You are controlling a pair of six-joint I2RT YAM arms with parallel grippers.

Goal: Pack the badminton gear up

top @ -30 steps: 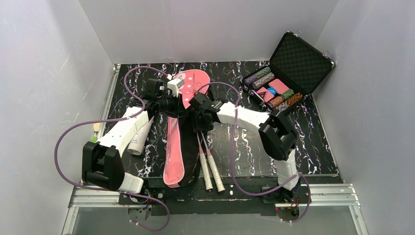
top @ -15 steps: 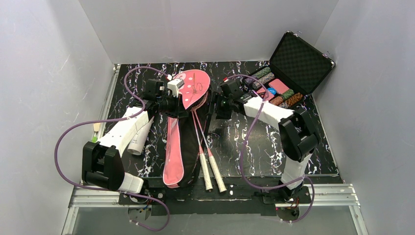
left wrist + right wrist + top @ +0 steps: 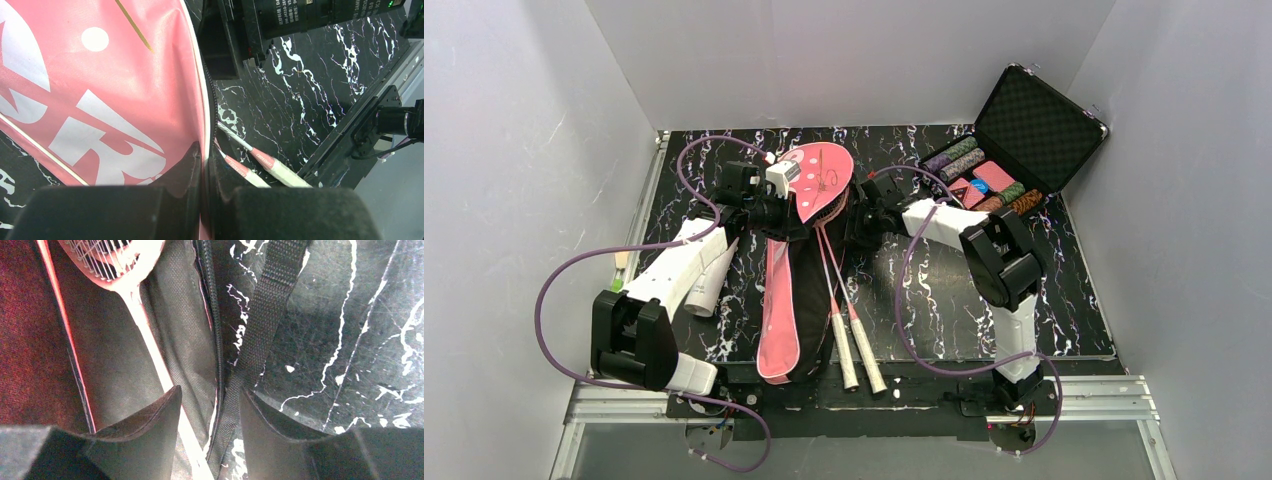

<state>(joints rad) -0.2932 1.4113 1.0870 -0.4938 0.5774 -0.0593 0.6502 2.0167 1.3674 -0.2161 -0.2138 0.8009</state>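
Observation:
The pink "SPORT" racket bag (image 3: 779, 320) lies lengthwise on the black marbled mat, its wide end at the back. My left gripper (image 3: 792, 205) is shut on the piped edge of the bag's upper flap (image 3: 100, 100), holding it raised. Two rackets (image 3: 829, 245) lie with their heads under that flap, and their white handles (image 3: 856, 355) stick out toward me. My right gripper (image 3: 861, 215) stands open at the bag's right edge, straddling the zipper edge and a black strap (image 3: 270, 305). A racket shaft (image 3: 145, 325) runs beside its left finger. The white-grey tube (image 3: 709, 285) lies under my left arm.
An open black case (image 3: 1039, 120) with patterned chip rolls sits at the back right, close behind my right arm. White walls close in the mat on three sides. A metal rail (image 3: 1084, 385) runs along the near edge.
My right gripper left the racket shafts, swung back and right, and now sits at the bag's right edge near the wide end. The left gripper kept its hold on the flap.

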